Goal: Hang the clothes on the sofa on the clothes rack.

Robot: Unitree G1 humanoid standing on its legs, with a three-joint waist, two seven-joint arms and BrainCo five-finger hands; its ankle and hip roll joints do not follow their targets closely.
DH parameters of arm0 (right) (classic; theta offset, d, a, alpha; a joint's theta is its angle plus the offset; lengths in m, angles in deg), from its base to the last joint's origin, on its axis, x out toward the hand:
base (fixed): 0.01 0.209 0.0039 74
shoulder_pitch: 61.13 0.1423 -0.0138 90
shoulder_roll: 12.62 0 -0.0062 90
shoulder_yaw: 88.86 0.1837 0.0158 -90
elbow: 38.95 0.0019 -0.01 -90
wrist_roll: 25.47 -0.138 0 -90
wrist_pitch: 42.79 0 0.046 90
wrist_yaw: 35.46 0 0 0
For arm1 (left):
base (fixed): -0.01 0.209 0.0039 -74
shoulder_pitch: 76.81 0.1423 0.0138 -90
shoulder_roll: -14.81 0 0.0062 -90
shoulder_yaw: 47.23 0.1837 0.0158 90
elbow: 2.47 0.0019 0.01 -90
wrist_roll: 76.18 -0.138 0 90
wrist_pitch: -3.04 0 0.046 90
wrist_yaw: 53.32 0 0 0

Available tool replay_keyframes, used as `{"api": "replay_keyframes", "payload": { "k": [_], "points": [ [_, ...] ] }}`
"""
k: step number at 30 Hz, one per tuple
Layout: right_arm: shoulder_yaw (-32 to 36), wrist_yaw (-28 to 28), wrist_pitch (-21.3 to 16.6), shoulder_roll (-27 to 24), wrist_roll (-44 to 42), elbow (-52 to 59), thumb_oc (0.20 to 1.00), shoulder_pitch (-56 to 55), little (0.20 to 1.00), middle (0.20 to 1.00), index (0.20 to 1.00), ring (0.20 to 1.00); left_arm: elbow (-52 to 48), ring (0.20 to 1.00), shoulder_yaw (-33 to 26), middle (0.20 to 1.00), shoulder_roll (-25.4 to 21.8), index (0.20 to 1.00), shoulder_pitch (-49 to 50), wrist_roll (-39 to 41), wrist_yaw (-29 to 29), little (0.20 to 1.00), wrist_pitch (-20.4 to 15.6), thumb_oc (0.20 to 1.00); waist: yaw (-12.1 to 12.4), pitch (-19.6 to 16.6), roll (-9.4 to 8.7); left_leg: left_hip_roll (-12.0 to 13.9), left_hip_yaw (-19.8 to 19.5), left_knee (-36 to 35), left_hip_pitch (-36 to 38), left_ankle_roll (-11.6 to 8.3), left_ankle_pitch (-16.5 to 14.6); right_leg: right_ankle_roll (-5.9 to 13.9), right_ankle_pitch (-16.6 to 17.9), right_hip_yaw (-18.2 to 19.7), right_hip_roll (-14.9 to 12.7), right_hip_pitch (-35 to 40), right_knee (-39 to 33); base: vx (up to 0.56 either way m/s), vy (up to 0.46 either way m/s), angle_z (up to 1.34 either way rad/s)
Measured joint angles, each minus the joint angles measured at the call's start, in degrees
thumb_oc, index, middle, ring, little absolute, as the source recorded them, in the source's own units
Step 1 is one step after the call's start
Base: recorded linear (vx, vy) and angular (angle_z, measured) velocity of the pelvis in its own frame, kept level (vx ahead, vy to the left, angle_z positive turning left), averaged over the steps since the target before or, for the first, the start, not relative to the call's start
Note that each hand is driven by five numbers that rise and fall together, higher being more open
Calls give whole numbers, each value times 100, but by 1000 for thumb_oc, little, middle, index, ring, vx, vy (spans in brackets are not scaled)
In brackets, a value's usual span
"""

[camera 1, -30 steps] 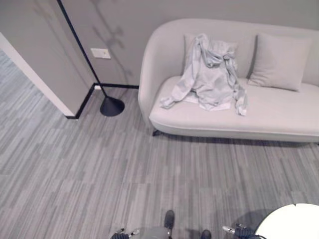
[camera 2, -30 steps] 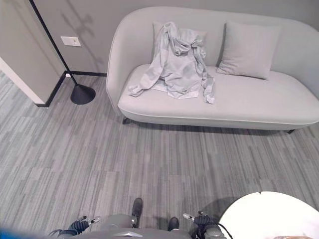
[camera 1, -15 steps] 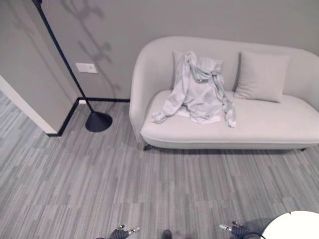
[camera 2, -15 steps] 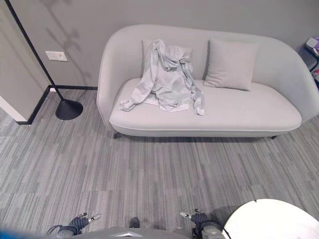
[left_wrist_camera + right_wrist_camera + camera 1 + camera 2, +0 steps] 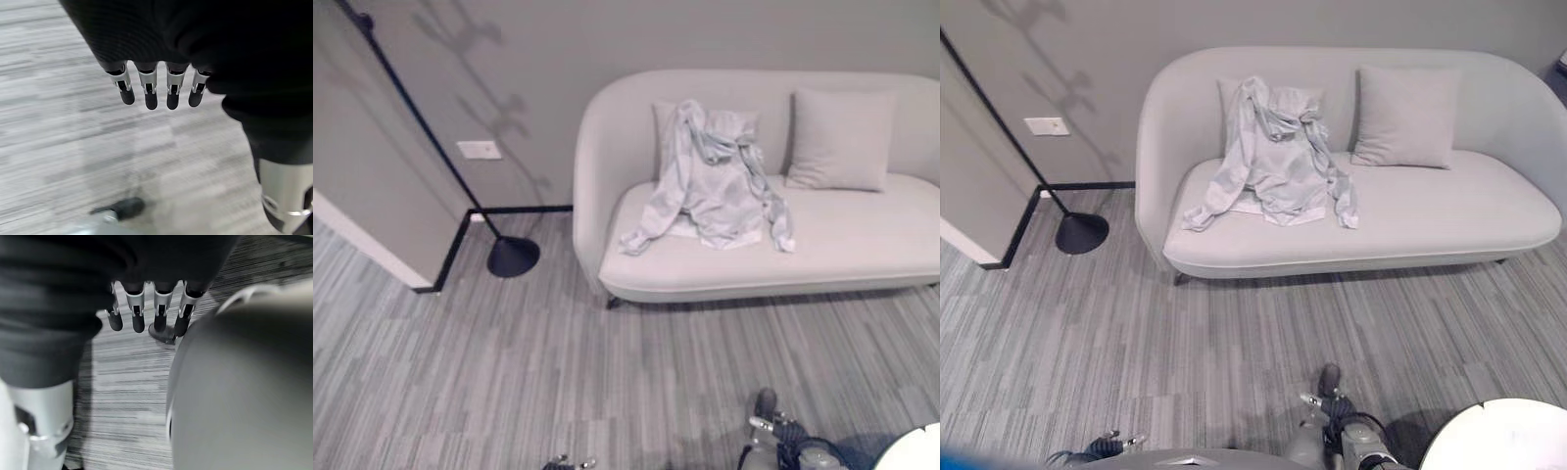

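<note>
Grey striped carpet (image 5: 460, 372) across the floor; grey wall (image 5: 607, 39) behind.
Pale curved sofa (image 5: 1449, 211) against the wall, seat facing the camera.
White round table (image 5: 1498, 436) at lower right edge, just beside the right arm.
Black rack pole (image 5: 421, 117) leaning from upper left down to a round black base (image 5: 513, 257) on the carpet, left of the sofa, near its end.
Light grey jacket (image 5: 715, 181) crumpled on the sofa's left half, draped from the backrest down onto the seat, one sleeve trailing toward the seat's front left. Untouched by either hand.
Square cushion (image 5: 839, 140) upright against the backrest, right of the jacket; second cushion (image 5: 1226, 98) partly covered behind the jacket.
White wall plate (image 5: 479, 150) left of the sofa.
Left hand (image 5: 151, 90) hanging over carpet, fingers straight, released, empty.
Right hand (image 5: 146, 313) over carpet beside the table, fingers straight, released, empty.
</note>
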Motion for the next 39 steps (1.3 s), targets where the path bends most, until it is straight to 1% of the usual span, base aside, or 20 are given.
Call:
{"api": "replay_keyframes", "payload": {
  "k": [3,4,5,6,10,13,14,15,17,19,21,22,24,26,27,29,30,32,35,39],
  "points": [
    [2,-23,40,-4,1,-79,1000,-115,1000,1000,1000,1000,-1,1000,-72,1000,29,1000,-76,-25,25,1000,-84,1000,-165,-96,-87,226,-443,-4,218,-277,-170,-128,30,-200,493,217,524,314,-286,73],
    [4,-23,41,-4,1,-84,1000,-369,1000,1000,1000,1000,-48,1000,-42,1000,-27,1000,-43,-25,24,1000,-119,1000,-132,-154,-310,178,-391,7,344,-294,-180,-587,241,-255,697,418,509,338,-376,84],
    [-1,-17,18,-19,-5,-233,1000,-425,1000,1000,1000,1000,-48,1000,-43,1000,-17,1000,61,-20,35,1000,-139,1000,-116,-220,-440,204,-436,81,398,-417,-278,-1188,40,-412,708,602,429,422,-488,35],
    [3,-28,32,-115,-8,-247,1000,-441,1000,1000,1000,1000,2,1000,-67,1000,90,1000,98,-18,61,1000,-132,1000,-85,-244,-291,345,-413,319,339,-542,-400,-1215,130,-405,887,680,346,331,-421,1],
    [-108,-69,-12,-309,-32,-86,1000,-544,1000,1000,1000,1000,-18,1000,-197,1000,69,1000,262,31,55,1000,-144,1000,-43,-244,-301,641,-424,2207,-394,-994,-741,-1553,-166,-317,1188,1131,22,179,-217,-14],
    [-117,-109,-30,-297,-65,-60,1000,-575,1000,1000,1000,1000,-287,1000,-237,1000,2,1000,95,43,64,1000,-205,1000,-5,-243,-317,1460,-438,1667,-438,-1217,-695,-1632,-397,-384,1366,1313,22,144,-113,22],
    [-118,-144,-90,-314,-66,-59,1000,-516,1000,1000,1000,1000,-343,1000,-306,1000,35,1000,39,44,64,1000,-208,1000,49,-245,-231,2010,-479,1175,-448,-1467,-467,-1668,-483,-391,1567,1385,21,254,-186,-10],
    [-244,-152,-90,-348,-67,-38,1000,-360,1000,1000,1000,1000,-326,1000,-283,1000,76,1000,-56,50,64,1000,-201,1000,80,-215,-204,2202,-587,1000,-792,-1469,-89,-1569,-642,-347,1593,1422,-19,243,-180,-18],
    [-264,-152,-87,-401,-67,-45,1000,-290,1000,1000,1000,1000,-338,1000,-236,1000,122,1000,-111,49,58,1000,-209,1000,144,-214,-184,2004,-625,730,-1215,-1449,22,-1481,-619,-264,1502,1351,-19,110,-78,-8],
    [-263,-159,-85,-420,-67,-39,1000,-246,1000,1000,1000,1000,-309,1000,-189,1000,141,1000,-212,52,62,1000,-206,1000,220,-200,-272,1330,-936,672,-1746,-1214,201,-1440,-616,-185,1174,1115,-6,85,-60,-29],
    [-275,-157,-129,-362,-64,-7,1000,-225,1000,1000,1000,1000,-312,1000,-194,1000,147,1000,33,49,64,1000,-181,1000,248,-140,-134,970,-995,413,-1744,-952,451,-1067,-541,-182,948,979,25,114,-52,-38],
    [-285,-140,-108,-280,-62,-25,1000,-276,1000,1000,1000,1000,-331,1000,-193,1000,100,1000,82,49,63,1000,-174,1000,256,-132,-152,908,-975,410,-1693,-979,512,-907,-527,-204,947,1035,22,126,-30,3],
    [-287,-140,-81,-195,-62,-71,1000,-380,1000,1000,1000,1000,-319,1000,-190,1000,25,1000,113,49,63,1000,-162,1000,287,-87,-137,790,-999,560,-1746,-983,487,-861,-511,-121,941,1088,23,151,-2,14],
    [-285,-145,-83,-155,-58,-76,1000,-359,1000,1000,1000,1000,-214,1000,-224,1000,-91,1000,81,48,63,1000,-158,1000,427,110,-111,651,-834,1047,-1874,-1148,350,-949,-437,55,908,1172,0,214,12,-2],
    [-235,-160,-92,-145,-57,-70,1000,-270,1000,1000,1000,1000,-195,1000,-267,1000,-107,1000,23,48,62,1000,-165,1000,443,264,-178,575,-678,1846,-2256,-1323,124,-987,-468,164,858,1256,4,187,1,-9],
    [-231,-162,-84,-180,-54,-79,1000,-169,1000,1000,1000,1000,-186,1000,-262,1000,-69,1000,24,45,45,1000,-161,1000,548,338,-210,434,-554,1885,-2492,-1226,36,-1016,-553,221,759,1294,15,186,2,-16],
    [-219,-168,-89,-320,-51,-75,1000,-91,1000,1000,1000,1000,-205,1000,-261,1000,42,1000,64,45,19,1000,-162,1000,545,340,-47,313,-544,1275,-2527,-886,304,-930,-613,232,814,1308,-3,213,49,-28],
    [-229,-166,-92,-286,-37,-67,1000,-39,1000,1000,1000,1000,-155,1000,-320,1000,27,1000,200,39,23,1000,-147,1000,539,343,9,333,-499,1003,-2272,-517,707,-829,-639,291,893,1430,-14,214,57,-34],
    [-235,-153,-86,17,-2,-66,1000,-236,1000,1000,1000,1000,-120,1000,-358,1000,-194,1000,263,35,23,1000,-144,1000,513,266,-402,312,-375,690,-1930,-527,744,-714,-729,325,827,1596,14,238,105,-12],
    [-234,-156,-74,57,-1,-67,1000,-316,1000,1000,1000,1000,-145,1000,-349,1000,-222,1000,229,34,24,1000,-146,1000,503,176,-543,302,-268,478,-1720,-418,804,-693,-706,371,814,1668,17,213,86,-9]
  ]
}}
